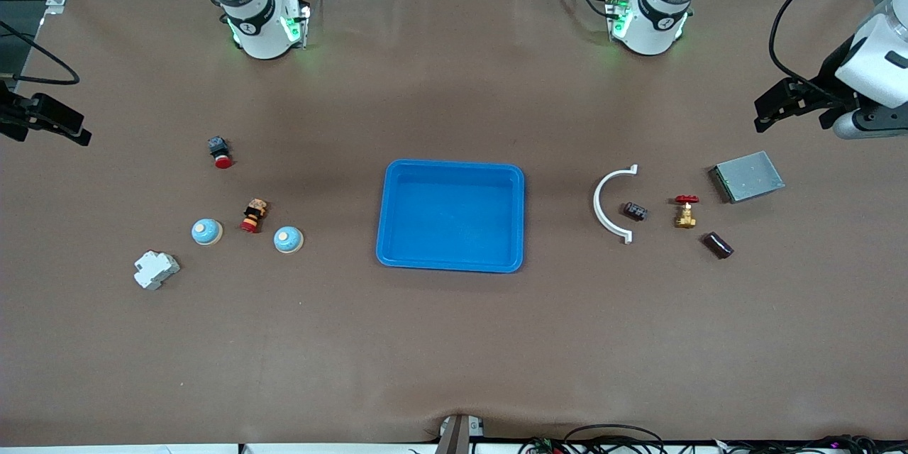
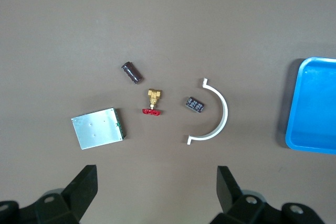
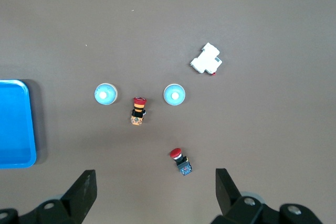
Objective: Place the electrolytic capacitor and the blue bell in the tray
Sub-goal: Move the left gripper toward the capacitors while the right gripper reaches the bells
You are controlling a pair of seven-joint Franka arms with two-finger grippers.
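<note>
So you had both grippers wide open, left gripper [image 2: 155, 192] and right gripper [image 3: 155, 192] (each waiting); the tray [image 1: 451, 262] sat mid-table, a capacitor [image 1: 717, 245] toward the left arm's end, two blue bells [image 1: 288, 239] toward the right arm's.

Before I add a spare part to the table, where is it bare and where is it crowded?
Bare: the strip nearer the front camera than the blue tray, and the stretch between the tray and both arm bases. Crowded: the two blue bells toward the right arm's end, and the white curved clip, brass valve and grey metal box toward the left arm's end.
</note>
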